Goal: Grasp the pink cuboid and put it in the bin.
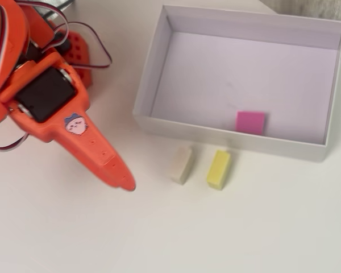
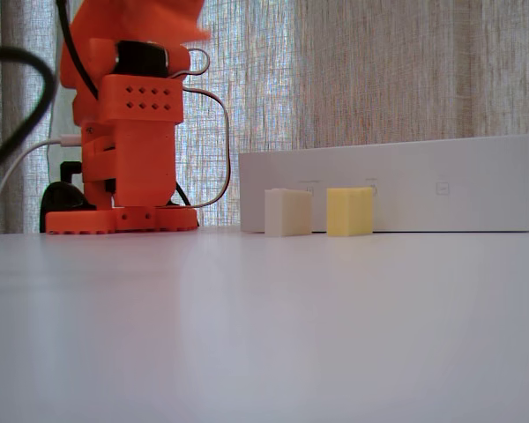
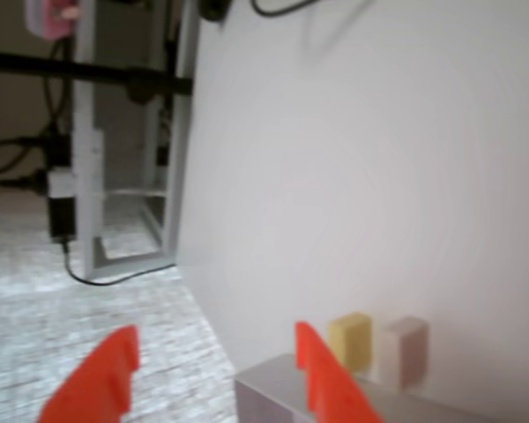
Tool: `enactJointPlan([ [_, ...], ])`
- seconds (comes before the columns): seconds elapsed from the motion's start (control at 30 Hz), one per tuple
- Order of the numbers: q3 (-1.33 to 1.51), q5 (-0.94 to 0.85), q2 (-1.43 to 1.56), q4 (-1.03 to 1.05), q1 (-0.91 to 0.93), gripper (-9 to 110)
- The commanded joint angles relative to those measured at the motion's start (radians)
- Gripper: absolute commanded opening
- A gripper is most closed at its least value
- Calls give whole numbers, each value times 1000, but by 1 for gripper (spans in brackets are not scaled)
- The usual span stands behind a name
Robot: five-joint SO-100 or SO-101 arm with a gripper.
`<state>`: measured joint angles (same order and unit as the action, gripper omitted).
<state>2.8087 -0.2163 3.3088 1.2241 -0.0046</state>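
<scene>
- The pink cuboid [image 1: 250,122] is lying on the floor of the bin [image 1: 149,73], near its front wall.
- The gripper [image 3: 213,366] is hanging with fingers apart, holding nothing.
- A cartoon-face sticker [image 1: 74,124] is showing on the arm; no readable writing.
- The cream block [image 1: 182,164] and yellow block [image 1: 219,168] are sitting just outside the bin.

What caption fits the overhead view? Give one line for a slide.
Pink cuboid lies in the bin; cream block and yellow block sit outside, gripper apart.

The pink cuboid [image 1: 250,122] lies flat inside the white bin [image 1: 149,68].
</scene>
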Motion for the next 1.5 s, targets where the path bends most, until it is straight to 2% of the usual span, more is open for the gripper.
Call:
enactJointPlan([
  [0.0, 11, 20, 0, 112, -17, 15],
  [0.13, 44, -12, 0, 124, -34, 4],
  [0.2, 67, -25, 0, 137, -35, -8],
  [1.47, 138, -41, 0, 107, -25, -8],
])
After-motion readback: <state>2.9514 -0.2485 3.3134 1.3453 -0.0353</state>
